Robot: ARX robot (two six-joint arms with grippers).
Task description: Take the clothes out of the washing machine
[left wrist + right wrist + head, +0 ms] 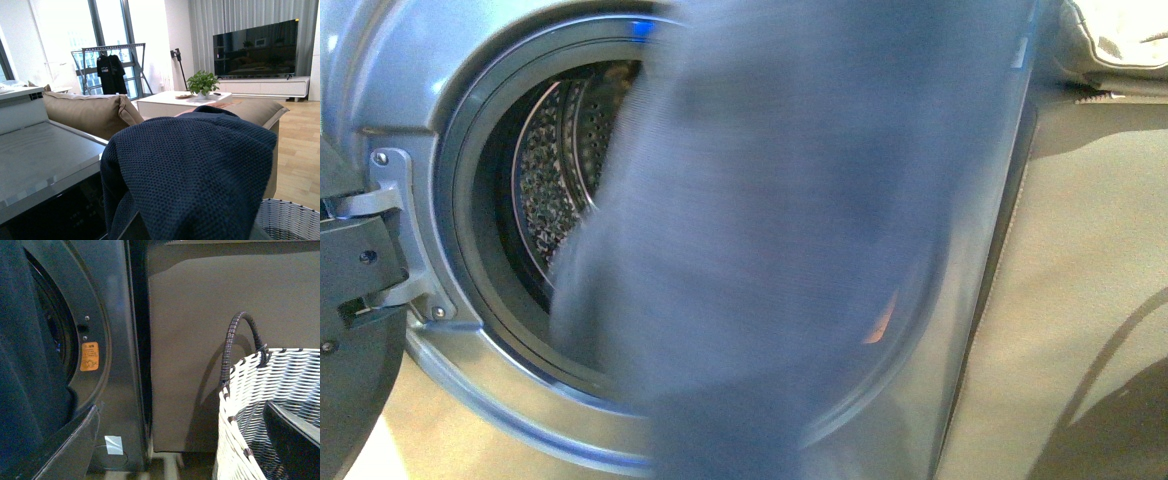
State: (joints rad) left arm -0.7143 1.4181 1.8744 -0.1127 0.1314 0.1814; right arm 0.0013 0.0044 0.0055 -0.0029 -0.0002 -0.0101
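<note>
The clothes (770,250), a dark navy knit garment, hang blurred in front of the washing machine (440,90), covering most of its open drum (555,180). In the left wrist view the garment (195,170) drapes over my left gripper, which is shut on it; its jaws are hidden under the fabric. My right gripper (185,450) is open and empty, between the washing machine front (115,340) and the basket. The garment (25,370) also shows in the right wrist view, beside the yellow sticker (89,356).
A woven grey-and-white basket (260,405) with a dark handle stands right of the machine; its rim also shows in the left wrist view (290,217). The open door's hinge (360,250) is at the left. A beige sofa side (1080,280) is beside the machine.
</note>
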